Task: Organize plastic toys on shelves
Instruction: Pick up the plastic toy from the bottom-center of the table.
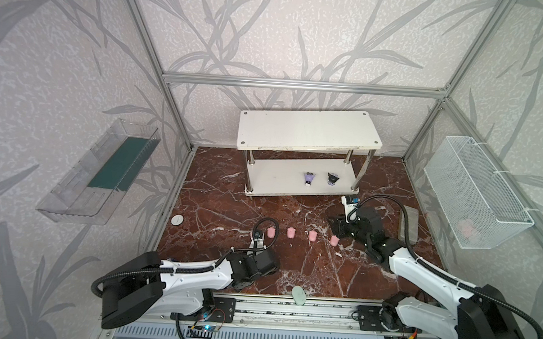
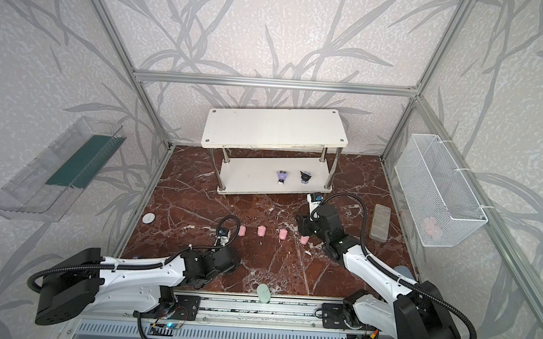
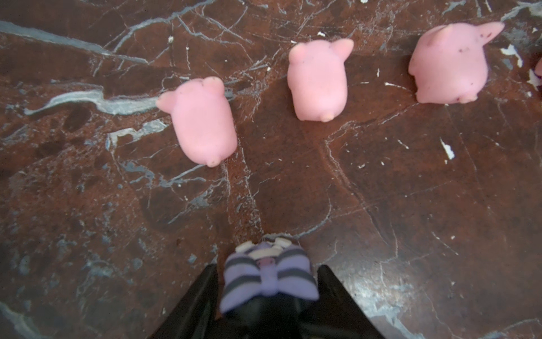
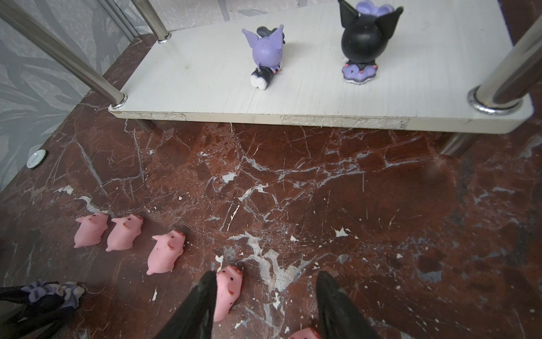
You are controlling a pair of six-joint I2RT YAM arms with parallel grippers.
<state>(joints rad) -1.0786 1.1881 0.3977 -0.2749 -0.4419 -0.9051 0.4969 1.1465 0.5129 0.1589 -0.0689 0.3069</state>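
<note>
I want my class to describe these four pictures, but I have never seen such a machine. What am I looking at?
Two robot arms, each ending in a gripper, stand at a marble table. Two pictures look down from above; two come from wrist cameras. A white shelf carries a purple figurine and a black figurine on its lower board. Pink pigs lie in a row on the table. The left gripper straddles a bow-wearing figurine; whether it pinches it, I cannot tell. The right gripper is open over two pigs, holding nothing.
</note>
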